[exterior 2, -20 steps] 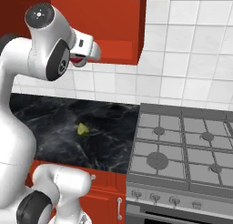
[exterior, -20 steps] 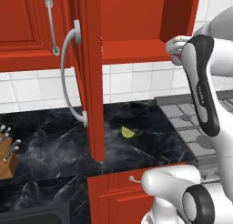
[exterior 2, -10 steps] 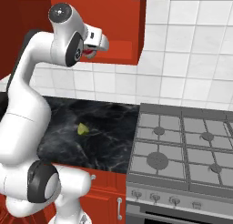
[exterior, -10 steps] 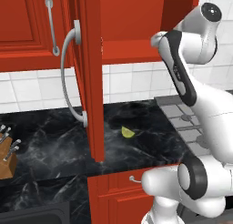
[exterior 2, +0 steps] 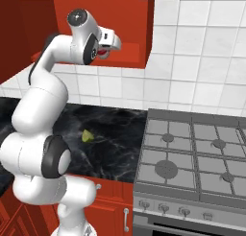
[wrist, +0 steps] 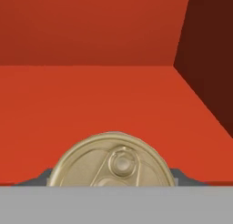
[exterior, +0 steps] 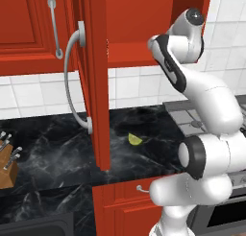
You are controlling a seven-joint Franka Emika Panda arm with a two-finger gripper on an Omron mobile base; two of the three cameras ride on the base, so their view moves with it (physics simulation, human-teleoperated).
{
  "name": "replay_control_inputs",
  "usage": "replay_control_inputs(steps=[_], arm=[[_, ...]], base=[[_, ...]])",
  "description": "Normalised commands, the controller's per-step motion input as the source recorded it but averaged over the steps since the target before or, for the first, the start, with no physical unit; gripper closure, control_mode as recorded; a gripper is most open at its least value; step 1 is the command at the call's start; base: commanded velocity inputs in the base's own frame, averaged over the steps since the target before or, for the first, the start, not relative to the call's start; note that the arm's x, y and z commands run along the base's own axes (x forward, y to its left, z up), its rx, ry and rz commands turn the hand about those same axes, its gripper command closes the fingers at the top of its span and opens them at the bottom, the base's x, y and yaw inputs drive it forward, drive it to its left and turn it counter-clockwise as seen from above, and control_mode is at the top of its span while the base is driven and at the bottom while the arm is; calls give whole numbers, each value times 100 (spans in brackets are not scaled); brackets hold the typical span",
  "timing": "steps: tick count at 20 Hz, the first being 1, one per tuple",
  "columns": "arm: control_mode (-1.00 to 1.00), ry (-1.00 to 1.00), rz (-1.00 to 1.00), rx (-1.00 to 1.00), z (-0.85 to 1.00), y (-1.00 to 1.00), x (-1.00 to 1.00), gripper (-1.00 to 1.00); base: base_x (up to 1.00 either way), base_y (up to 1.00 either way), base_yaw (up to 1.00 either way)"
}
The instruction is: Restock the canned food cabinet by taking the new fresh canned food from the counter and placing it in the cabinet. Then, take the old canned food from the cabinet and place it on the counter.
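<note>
The new fresh canned food (wrist: 112,160) shows its pale tan top with a pull tab in the hand view, and my gripper (wrist: 112,178) is shut on it, dark fingertips (wrist: 41,177) at either side. Ahead lies the cabinet's plain red shelf (wrist: 104,95), with its side wall at the right. In the right base view the gripper (exterior 2: 108,42) is up at the cabinet (exterior 2: 120,24), a bit of red can (exterior 2: 102,52) beneath it. The cabinet door (exterior: 96,76) stands open, curved grey handle (exterior: 71,81) on it. The old canned food is out of view. The black counter (exterior: 57,148) lies below.
A small yellow-green wedge (exterior: 135,140) lies on the counter (exterior 2: 115,134). A knife block (exterior: 7,165) stands at the left edge. The grey stove top (exterior 2: 192,153) is to the right. The open door's edge hangs over the counter beside the arm.
The arm has swung up and folded toward the cabinet, carrying the can with it. The hand now sits closer to the cabinet opening than a second ago.
</note>
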Motion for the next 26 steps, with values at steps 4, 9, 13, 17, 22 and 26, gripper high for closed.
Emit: replay_control_inputs(steps=[4, 9, 13, 17, 22, 26], arm=[[-100, 1, 0, -7, -26, 0, 77, 100], [-100, 3, 0, -5, -19, 0, 69, 100], [-100, 3, 0, -3, -6, 0, 63, -100], [-100, 0, 0, 0, -2, 0, 26, -100], [-100, 0, 0, 0, 0, 0, 29, -100], [-100, -4, 0, 0, 0, 0, 43, -100]], base=[[0, 0, 0], [0, 0, 0], [0, 0, 0], [0, 0, 0], [0, 0, 0], [0, 0, 0]])
